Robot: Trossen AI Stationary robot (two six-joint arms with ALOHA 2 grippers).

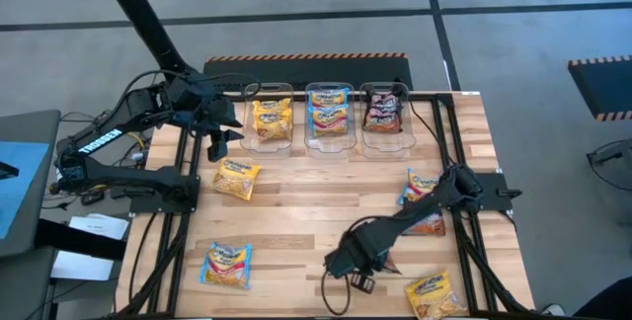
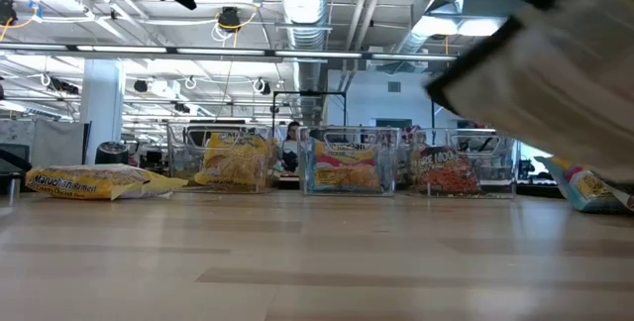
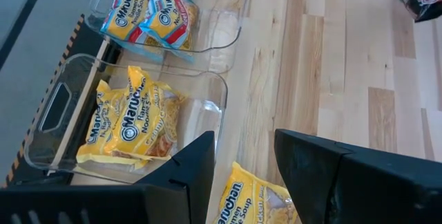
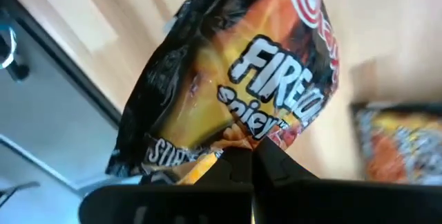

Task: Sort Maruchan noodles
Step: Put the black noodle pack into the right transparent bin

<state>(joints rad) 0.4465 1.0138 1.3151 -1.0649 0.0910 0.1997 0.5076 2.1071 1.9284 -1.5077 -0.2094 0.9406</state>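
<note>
The dark "Fire" packet (image 4: pixel 235 86), pinched in the closed right gripper (image 4: pixel 250 156), should be carried level to the maroon packets' bin (image 1: pixel 386 113); the left gripper (image 1: pixel 219 140), parted and empty, is held by the yellow bin (image 1: pixel 270 119).

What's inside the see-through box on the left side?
The left clear bin holds yellow noodle packets. The left wrist view shows at least two overlapping ones. Whether more lie underneath them cannot be seen, because the top packets cover the bin's floor there.

Black packet (image 4: pixel 235 92) at right gripper (image 4: pixel 252 156): lettering cut off by fingers. Low view: big blurred shape (image 2: pixel 555 73) blocks right side. Right gripper visible at arm's end from above.
</note>
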